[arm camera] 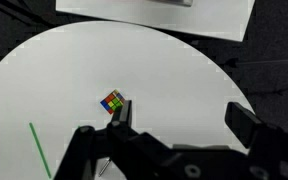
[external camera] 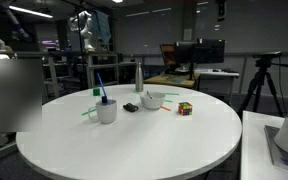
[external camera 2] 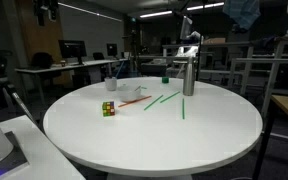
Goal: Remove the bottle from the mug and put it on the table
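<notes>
The white mug (external camera: 106, 112) stands on the round white table (external camera: 134, 140) at its left side. A thin blue stick stands upright inside the mug. In the wrist view my gripper (arm camera: 182, 112) is open and empty. It hovers above the table (arm camera: 174, 70) near a colour cube (arm camera: 113, 101). The mug is out of the wrist view. The gripper itself shows high up in both exterior views, so it is far from the mug.
A tall grey metal bottle (external camera: 138, 76) (external camera 2: 188, 75), a white bowl (external camera: 153, 99), a small black object (external camera: 130, 106) and the colour cube (external camera: 185, 108) (external camera 2: 108, 108) stand on the table. Thin green sticks (external camera 2: 164, 100) (arm camera: 41, 150) lie flat. Another white surface (arm camera: 154, 15) lies beyond the table edge.
</notes>
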Robot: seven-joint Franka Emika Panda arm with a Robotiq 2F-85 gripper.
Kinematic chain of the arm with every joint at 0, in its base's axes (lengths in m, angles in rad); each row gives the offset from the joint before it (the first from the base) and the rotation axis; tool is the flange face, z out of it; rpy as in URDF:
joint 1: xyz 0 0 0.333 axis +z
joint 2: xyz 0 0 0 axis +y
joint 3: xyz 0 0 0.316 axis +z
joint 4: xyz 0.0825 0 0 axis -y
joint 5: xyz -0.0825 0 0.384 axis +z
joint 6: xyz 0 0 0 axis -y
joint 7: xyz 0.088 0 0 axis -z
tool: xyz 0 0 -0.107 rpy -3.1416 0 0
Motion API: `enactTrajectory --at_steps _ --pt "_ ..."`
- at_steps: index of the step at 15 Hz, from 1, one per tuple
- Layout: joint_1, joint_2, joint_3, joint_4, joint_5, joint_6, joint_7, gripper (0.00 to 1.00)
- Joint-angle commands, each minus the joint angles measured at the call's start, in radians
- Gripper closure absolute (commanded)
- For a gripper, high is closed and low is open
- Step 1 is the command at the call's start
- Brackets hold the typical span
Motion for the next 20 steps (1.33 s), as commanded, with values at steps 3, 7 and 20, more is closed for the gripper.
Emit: enactTrajectory --at_steps 3,7,20 --pt "0.004 0.025 -0.001 0.009 -0.011 0.022 0.003 0.0" --pt "0.008 0.092 0.007 0.032 -0.026 0.08 -0.012 0.0" --pt "0.039 0.507 0.041 0.253 -0.044 0.158 -0.027 0.0"
